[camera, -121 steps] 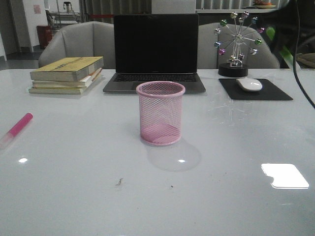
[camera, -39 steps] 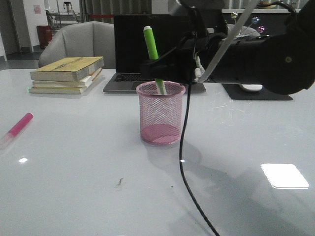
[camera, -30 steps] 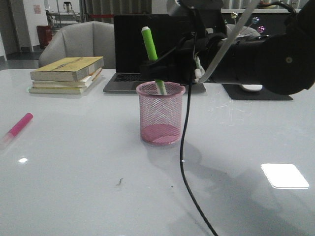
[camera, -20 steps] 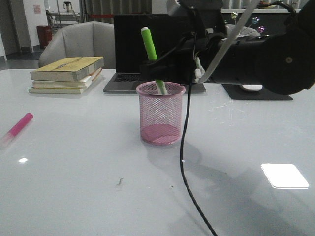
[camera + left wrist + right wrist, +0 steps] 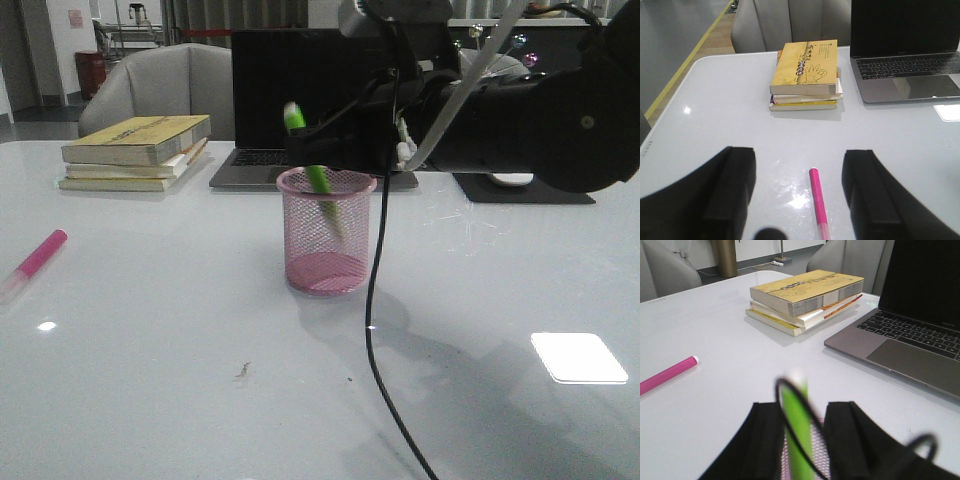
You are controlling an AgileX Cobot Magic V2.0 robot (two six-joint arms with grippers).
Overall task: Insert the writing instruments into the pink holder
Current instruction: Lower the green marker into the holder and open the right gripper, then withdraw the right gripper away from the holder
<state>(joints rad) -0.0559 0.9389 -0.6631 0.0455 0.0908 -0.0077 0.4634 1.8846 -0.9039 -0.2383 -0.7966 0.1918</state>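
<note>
The white table fills most of the front view, with the right arm reaching in from the upper right of the frame above the pink holder. A closed-screen-dark laptop sits behind the holder at upper centre, and a stack of books lies at upper left. The pink holder stands upright at centre frame. It contains the green marker, motion-blurred and tilted, its lower part inside the mesh and its upper end above the rim leaning left. The right gripper sits just above the holder's rim; in the right wrist view its fingers flank the green marker with visible gaps either side, so the jaws stand parted and are not gripping it. The pink marker lies flat on the table at the left edge of the front view, well apart from the holder. In the left wrist view, the left gripper is spread wide above the pink marker, holding nothing.
</note>
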